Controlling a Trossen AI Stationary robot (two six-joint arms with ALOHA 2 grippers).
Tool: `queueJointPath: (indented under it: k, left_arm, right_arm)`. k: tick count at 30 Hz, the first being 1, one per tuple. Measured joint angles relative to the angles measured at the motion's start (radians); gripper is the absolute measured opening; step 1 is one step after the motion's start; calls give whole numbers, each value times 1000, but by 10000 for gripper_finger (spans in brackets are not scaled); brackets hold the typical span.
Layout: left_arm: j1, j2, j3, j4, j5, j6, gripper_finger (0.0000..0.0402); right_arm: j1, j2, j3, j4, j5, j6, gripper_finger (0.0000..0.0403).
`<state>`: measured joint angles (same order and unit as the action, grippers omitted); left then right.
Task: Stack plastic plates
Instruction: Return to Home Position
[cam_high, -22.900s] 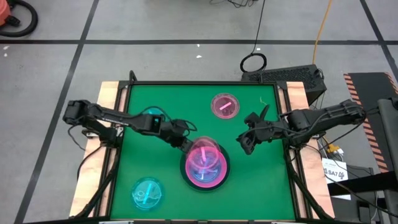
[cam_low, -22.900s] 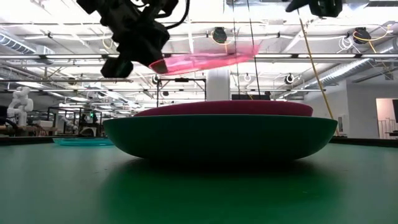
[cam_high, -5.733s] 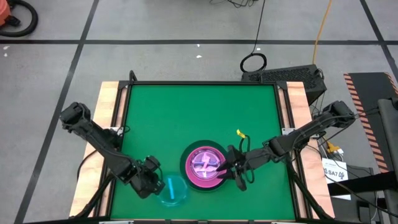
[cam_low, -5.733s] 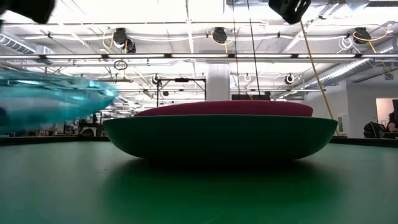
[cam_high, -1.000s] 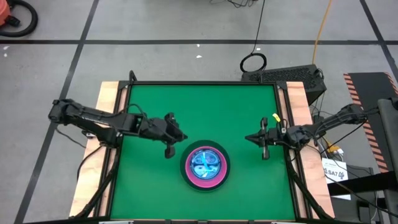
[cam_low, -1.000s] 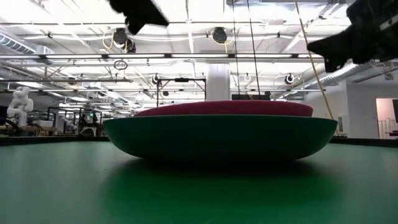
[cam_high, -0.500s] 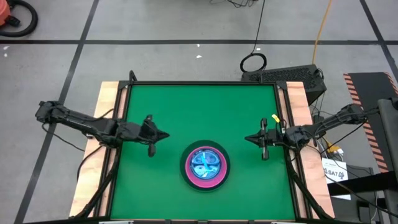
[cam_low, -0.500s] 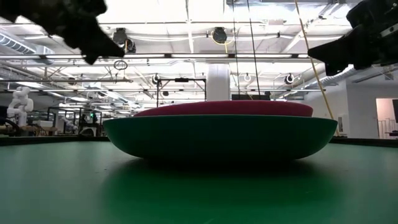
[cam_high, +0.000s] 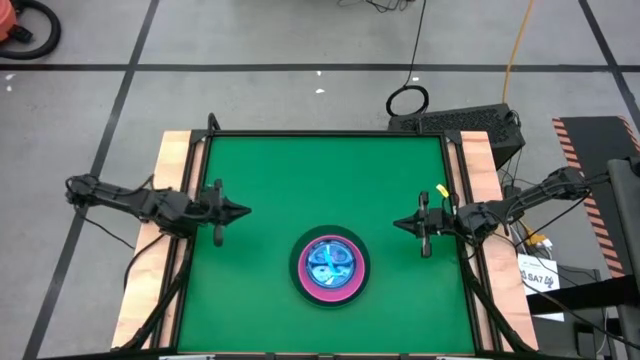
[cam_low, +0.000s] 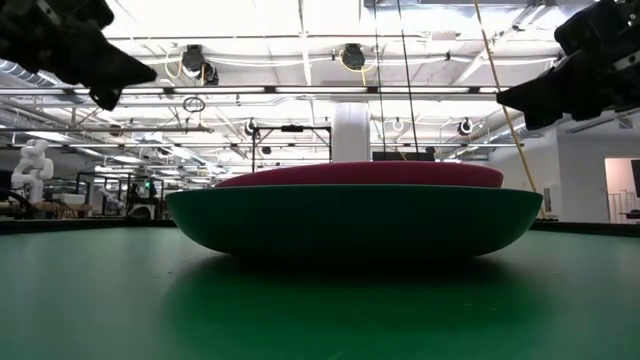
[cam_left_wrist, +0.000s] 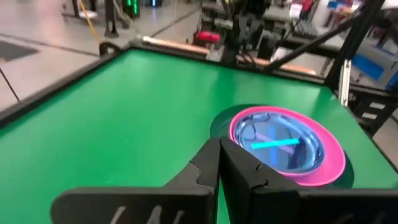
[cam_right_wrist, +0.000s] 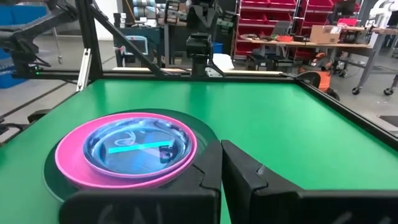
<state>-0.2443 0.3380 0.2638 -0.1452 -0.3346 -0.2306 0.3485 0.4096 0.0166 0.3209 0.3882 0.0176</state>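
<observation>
A: Where are the plates?

B: All in one stack (cam_high: 330, 267), mid-counter (cam_high: 300, 170) and toward its near edge, each nested in the one below.

A: How many?

B: One stack. In it I count one big green plate (cam_low: 350, 222) at the bottom, one hot pink plate (cam_low: 360, 175) sitting in it, and one cyan plate (cam_right_wrist: 137, 146) on top. The layers under the cyan look like more thin ones, but I cannot count them, nor pick out a black one.

A: And the arms?

B: Two. The left gripper (cam_high: 238, 211) hangs over the counter's left side and the right gripper (cam_high: 404, 224) over its right side, both well apart from the stack. The left fingers (cam_left_wrist: 205, 165) are pressed together with nothing between them; the right fingers (cam_right_wrist: 208, 165) are the same.

A: How would the stack handle?

B: Light, stiff and slick, I judge. The thin top plates could skate off if it tips. To move the lot I'd pinch the green plate's rim and keep it level; a single small plate I'd take by its lip.
</observation>
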Motion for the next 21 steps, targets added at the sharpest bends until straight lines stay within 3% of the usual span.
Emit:
queueJointPath:
  k: [10, 13, 21]
  left_arm:
    - [0, -337, 0, -159, -10, 95, 16]
    - [2, -335, 19, -231, -14, 106, 16]
    - [2, -335, 17, -195, -17, 141, 16]
  right_arm:
    - [0, -31, -1, -14, -53, 1, 0]
    - [0, -52, -1, -25, -53, -8, 0]
    - [-4, -167, -1, -81, -53, -57, 0]
